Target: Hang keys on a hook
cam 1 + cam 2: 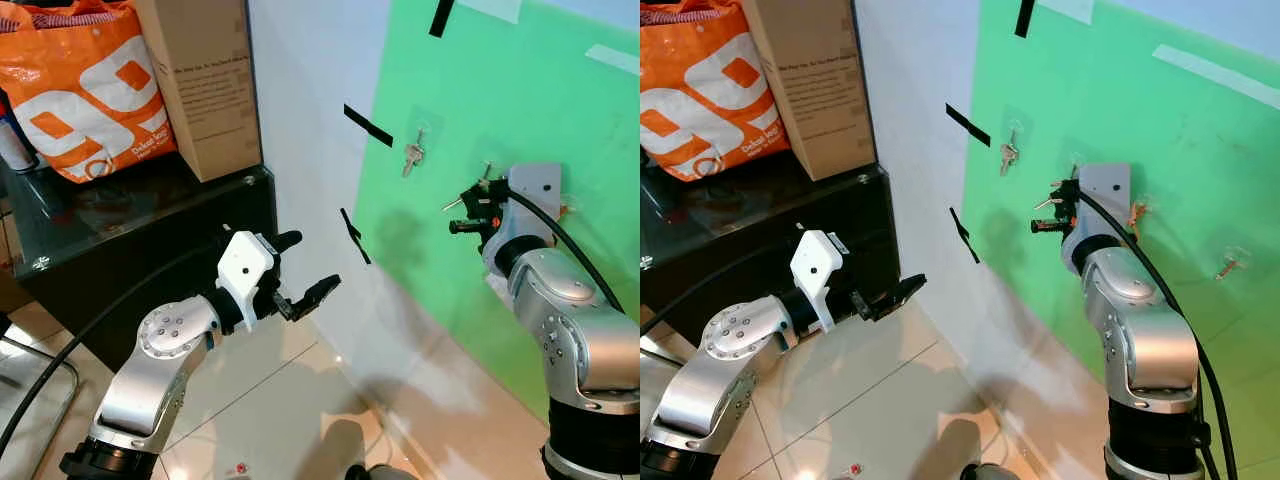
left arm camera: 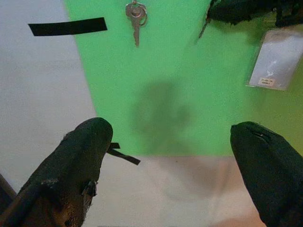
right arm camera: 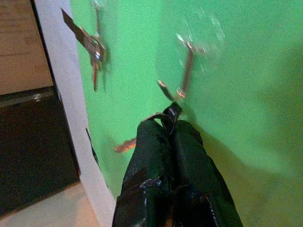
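Note:
My right gripper [image 1: 468,207] is raised against the green wall panel [image 1: 470,90] and is shut on a set of keys [image 3: 125,145], whose ring is pinched at the fingertips. A silver key blade [image 1: 452,205] sticks out to its left. Just past the fingertips, a clear stick-on hook [image 3: 187,59] with a metal prong sits on the panel; the ring is close under it, and I cannot tell whether they touch. Another key [image 1: 413,153] hangs from a hook further left. My left gripper [image 1: 305,268] is open and held low, facing the wall.
More hooks [image 1: 1230,265] are stuck on the panel to the right. Strips of black tape [image 1: 368,125] mark the white wall. At the left, a black glass cabinet [image 1: 120,230] carries an orange bag [image 1: 85,90] and a cardboard box [image 1: 205,80]. Tiled floor lies below.

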`<state>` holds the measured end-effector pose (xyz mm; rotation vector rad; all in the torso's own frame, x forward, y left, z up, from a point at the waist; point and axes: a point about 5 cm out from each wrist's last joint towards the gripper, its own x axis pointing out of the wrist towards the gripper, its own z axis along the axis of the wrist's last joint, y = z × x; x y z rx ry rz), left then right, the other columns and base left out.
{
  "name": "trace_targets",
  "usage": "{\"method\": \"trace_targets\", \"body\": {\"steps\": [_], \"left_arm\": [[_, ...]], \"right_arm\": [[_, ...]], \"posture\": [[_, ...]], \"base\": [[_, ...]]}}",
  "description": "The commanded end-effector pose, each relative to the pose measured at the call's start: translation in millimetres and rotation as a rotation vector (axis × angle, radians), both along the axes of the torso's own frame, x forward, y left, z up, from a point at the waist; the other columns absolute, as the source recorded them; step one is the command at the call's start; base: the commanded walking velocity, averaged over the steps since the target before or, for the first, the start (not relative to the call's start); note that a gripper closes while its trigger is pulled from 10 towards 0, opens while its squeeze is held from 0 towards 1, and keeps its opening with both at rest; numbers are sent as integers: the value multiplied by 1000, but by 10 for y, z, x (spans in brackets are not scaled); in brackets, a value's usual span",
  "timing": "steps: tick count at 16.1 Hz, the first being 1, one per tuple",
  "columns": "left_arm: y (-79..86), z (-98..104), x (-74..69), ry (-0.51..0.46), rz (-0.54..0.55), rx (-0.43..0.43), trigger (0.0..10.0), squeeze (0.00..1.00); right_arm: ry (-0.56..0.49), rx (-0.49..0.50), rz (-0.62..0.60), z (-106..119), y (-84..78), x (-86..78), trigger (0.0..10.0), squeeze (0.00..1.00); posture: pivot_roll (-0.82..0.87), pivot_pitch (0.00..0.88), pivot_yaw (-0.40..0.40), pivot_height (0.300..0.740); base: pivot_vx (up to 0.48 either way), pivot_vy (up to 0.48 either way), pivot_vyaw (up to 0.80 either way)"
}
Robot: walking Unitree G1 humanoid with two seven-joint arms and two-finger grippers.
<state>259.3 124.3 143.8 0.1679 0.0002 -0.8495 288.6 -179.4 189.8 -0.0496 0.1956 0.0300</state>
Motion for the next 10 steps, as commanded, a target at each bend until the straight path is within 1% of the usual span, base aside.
{"method": "trace_targets", "body": {"steps": [1, 4, 7, 9, 10], "left_arm": [[-3, 10, -7, -1, -13, 6, 10000, 0], [-1, 6, -9, 1, -12, 7, 10000, 0], [5, 10, -8, -2, -11, 9, 10000, 0], [12, 19, -5, -7, -11, 9, 10000, 0], [13, 23, -4, -9, -11, 10, 10000, 0]], "right_arm": [[16, 14, -17, -17, -45, -27, 10000, 0], [38, 4, -20, -61, -56, -69, 10000, 0], [34, -6, -7, -60, -38, -84, 10000, 0], [-73, -88, 34, 67, 11, -80, 10000, 0], [-103, -117, 30, 110, 22, -79, 10000, 0]], "posture": [[-67, 0, -16, 740], [-66, 0, -16, 740], [-67, 0, -14, 740], [-69, 0, -10, 740], [-70, 0, -9, 740]], "base": [[0, 0, 0], [0, 0, 0], [0, 0, 0], [0, 0, 0], [0, 0, 0]]}}
